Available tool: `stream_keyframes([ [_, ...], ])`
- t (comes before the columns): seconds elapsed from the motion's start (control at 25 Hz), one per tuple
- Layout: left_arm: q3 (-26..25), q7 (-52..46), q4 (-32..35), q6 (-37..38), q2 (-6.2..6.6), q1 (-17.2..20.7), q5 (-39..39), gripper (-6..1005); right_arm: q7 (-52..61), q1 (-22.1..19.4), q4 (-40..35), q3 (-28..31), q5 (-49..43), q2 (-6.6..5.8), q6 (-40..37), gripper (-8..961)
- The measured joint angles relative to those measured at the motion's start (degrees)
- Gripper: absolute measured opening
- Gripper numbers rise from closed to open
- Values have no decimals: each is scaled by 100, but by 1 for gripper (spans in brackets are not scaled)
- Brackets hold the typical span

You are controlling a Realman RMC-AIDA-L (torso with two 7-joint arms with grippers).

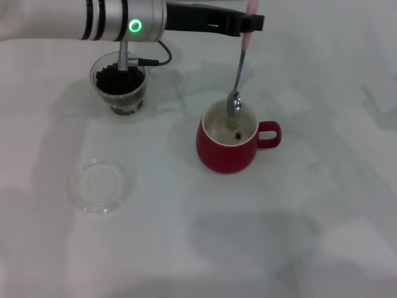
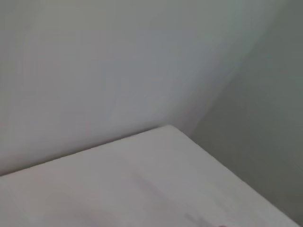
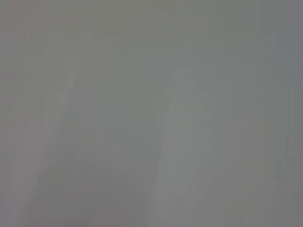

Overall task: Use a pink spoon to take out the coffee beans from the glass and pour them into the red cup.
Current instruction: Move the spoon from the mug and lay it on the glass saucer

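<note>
**Desk:** Where is the working gripper, taking the red cup as your mark?

**Operator:** I see the left gripper (image 1: 251, 23) above and behind the red cup (image 1: 227, 148), reaching in from the far left edge of the head view. Its black fingers are clamped on the pale handle of the pink spoon (image 1: 239, 73), near the handle's upper end.

**Desk:** And the spoon itself?

**Operator:** It hangs almost upright, tilted a little, with its metal bowl down inside the cup's mouth against the cream inner wall. I make out a small dark speck on the cup's floor just below the bowl; I can't say for sure what it is.

**Desk:** The glass?

**Operator:** The glass (image 1: 120, 87) stands well to the left of the cup and farther back, partly under the arm. The coffee beans (image 1: 118, 78) sit heaped inside it. A shallow clear dish (image 1: 100, 185) lies left of the cup and nearer to me, apart from both. All of it rests on the white table (image 1: 298, 236).

**Desk:** Right arm?

**Operator:** I don't see the right gripper in any view. Its wrist camera gives me only a blank grey field, and the left wrist camera shows just a table corner against a wall.
</note>
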Motion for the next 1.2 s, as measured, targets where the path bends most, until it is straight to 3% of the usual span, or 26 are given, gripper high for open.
stream_keyframes([
  [0.24,69,-97,459,31,10,209,-89,130,0,-94,5,9,26,0,-28,727],
  [0.36,43,-237,1202,117,58,880,-206,130,9,-97,13,13,29,0,-59,727],
  [0.4,43,-250,1262,126,60,932,-210,130,17,-97,13,14,29,0,-64,727],
  [0.64,-122,-342,2218,383,104,2122,-233,130,39,-99,19,103,36,-9,-73,727],
  [1.0,-647,62,2198,963,67,3297,-373,131,85,-50,17,167,94,-22,-77,727],
  [1.2,-973,291,2211,1269,84,3770,-454,131,210,-32,17,209,121,-57,-65,727],
])
